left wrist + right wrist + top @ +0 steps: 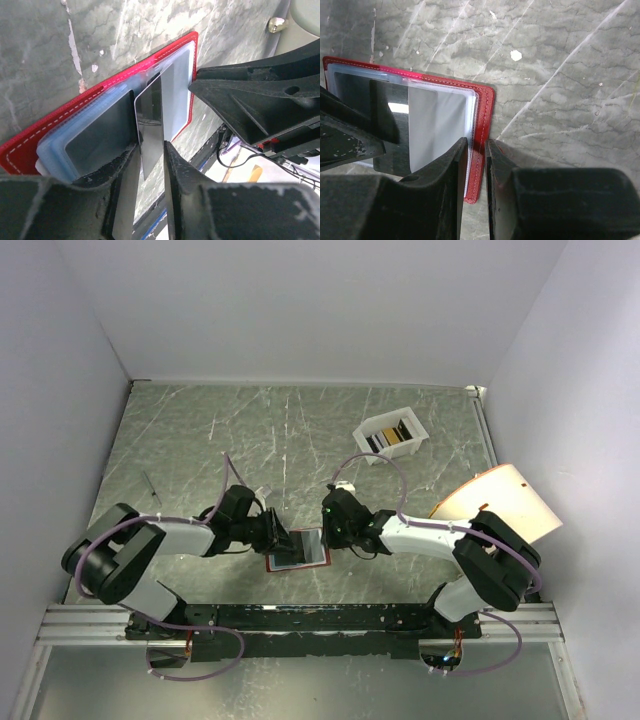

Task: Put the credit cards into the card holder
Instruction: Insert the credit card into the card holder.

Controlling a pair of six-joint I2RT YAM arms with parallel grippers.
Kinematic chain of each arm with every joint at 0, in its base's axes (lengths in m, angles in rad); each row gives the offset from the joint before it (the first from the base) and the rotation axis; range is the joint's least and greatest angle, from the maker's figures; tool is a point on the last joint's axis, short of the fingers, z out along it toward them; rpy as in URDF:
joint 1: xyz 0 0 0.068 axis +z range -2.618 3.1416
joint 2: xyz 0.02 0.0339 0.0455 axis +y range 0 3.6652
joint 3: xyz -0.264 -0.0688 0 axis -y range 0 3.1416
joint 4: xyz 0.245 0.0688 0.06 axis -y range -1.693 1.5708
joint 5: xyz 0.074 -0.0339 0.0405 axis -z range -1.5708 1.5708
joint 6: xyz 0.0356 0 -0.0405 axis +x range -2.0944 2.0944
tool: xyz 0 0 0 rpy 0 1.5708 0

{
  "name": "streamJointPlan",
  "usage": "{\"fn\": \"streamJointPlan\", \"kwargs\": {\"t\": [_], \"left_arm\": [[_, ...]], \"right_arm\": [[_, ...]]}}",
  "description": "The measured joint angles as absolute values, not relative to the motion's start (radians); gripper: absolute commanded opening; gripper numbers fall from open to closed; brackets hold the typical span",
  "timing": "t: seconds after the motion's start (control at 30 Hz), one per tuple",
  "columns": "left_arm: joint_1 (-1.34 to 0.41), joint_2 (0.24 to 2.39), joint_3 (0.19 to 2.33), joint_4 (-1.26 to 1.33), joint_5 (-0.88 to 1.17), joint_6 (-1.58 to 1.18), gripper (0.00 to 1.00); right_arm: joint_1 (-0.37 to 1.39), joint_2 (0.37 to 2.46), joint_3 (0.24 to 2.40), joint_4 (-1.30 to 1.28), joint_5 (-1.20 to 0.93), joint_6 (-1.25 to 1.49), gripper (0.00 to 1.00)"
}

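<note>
My left gripper has its jaws a little apart, and a dark card stands on edge in the gap between them. The card's far end is tucked in among the pale blue pockets of the red wallet, which lies open just ahead of the fingertips. I cannot tell whether either pad touches the card.

My right gripper is part open around the wallet's red stitched edge, which runs straight through the narrow gap between its jaws. From that wrist camera the clear pockets spread out to the left of the jaws, with the dark card over them.

From above, the wallet lies flat on the table between the two grippers, which face each other across it. The white box sits well beyond the right jaws, towards the far right corner, with more cards standing inside it.
</note>
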State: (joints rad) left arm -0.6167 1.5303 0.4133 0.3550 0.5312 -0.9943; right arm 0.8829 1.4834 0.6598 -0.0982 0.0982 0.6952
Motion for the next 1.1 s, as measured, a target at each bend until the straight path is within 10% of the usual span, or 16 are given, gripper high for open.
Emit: {"fn": "streamJointPlan", "kwargs": {"t": [0.73,1.1], "left_arm": [[-0.62,1.416,0.469,0.157,0.413,-0.944,0.56],[-0.639,1.49,0.467,0.245,0.447,-0.981,0.32]], "right_arm": [[0.883,1.452,0.615,-0.063,0.091,0.726,0.19],[0.883,1.451,0.607,-0.049,0.085,0.738,0.19]]}}
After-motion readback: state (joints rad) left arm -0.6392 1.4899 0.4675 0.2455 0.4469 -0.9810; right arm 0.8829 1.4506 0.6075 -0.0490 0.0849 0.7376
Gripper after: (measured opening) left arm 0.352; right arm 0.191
